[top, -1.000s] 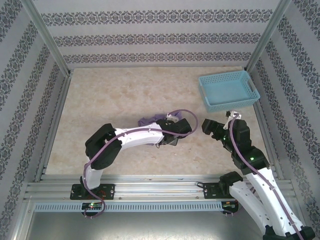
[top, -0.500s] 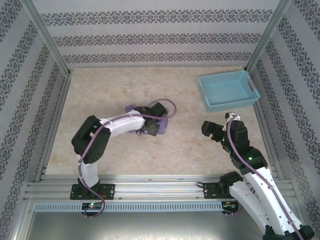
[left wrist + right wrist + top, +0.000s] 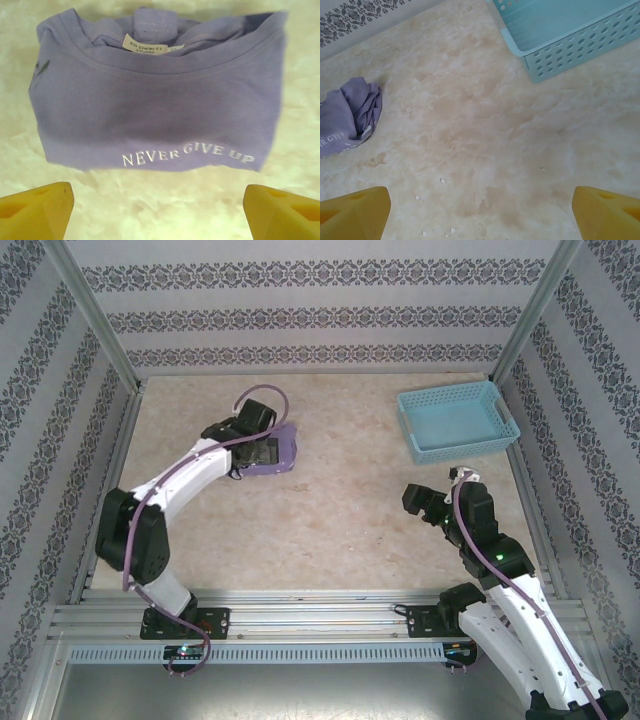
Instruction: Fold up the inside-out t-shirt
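Fingers of the right gripper (image 3: 480, 215) stand wide over the table (image 3: 470, 125), and we see nothing between them. Farther out, left of centre, the left gripper (image 3: 159, 215) is spread wide too, empty, with the bundled t-shirt (image 3: 160, 110) lying just beyond its tips. Far right sits the blue basket (image 3: 458, 420).

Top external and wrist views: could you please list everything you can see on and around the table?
t-shirt: one, lavender, folded bundle with white lettering, far left of the table
basket: one, light blue, far right corner
table: one, beige marbled
walls: three, white with grey patterned bands, around the table
left arm: one, white and black, stretched over to the t-shirt
left fingers: two, yellow, open, just short of the t-shirt
right arm: one, white and black, near right
right fingers: two, yellow, open over bare table
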You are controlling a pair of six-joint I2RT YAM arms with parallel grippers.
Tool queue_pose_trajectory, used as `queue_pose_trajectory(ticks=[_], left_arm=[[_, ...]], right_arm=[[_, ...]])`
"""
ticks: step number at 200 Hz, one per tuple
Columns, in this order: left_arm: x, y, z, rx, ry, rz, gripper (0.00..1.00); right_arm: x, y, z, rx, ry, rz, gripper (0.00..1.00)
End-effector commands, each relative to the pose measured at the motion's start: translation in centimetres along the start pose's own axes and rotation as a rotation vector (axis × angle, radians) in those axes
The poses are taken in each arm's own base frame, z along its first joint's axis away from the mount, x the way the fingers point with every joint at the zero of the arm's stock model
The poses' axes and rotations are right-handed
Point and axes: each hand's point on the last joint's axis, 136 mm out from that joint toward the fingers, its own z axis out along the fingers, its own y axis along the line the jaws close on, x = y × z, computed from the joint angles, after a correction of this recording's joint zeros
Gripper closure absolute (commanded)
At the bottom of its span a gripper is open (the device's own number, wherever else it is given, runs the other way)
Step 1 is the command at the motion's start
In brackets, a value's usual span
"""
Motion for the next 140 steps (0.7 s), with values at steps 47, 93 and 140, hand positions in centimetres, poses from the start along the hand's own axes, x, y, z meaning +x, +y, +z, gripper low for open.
queue_pose_trajectory(ticks=[47,93,140], left_arm=[[2.8,-1.5,5.6,0.032,0.126,-0.277,0.09],[0.7,-0.6,10.5,-0.035,0.185,-0.268,0.1],[-2.4,5.3,13.8,-0.175,0.226,-0.205,0.11]], right_arm=[[0.2,0.2,0.7,-0.011,0.019,0.034,0.06],[0.4,-0.1,0.4,-0.011,0.014,0.028,0.05],[0.4,-0.8,0.1,0.024,0.011,0.0,0.04]])
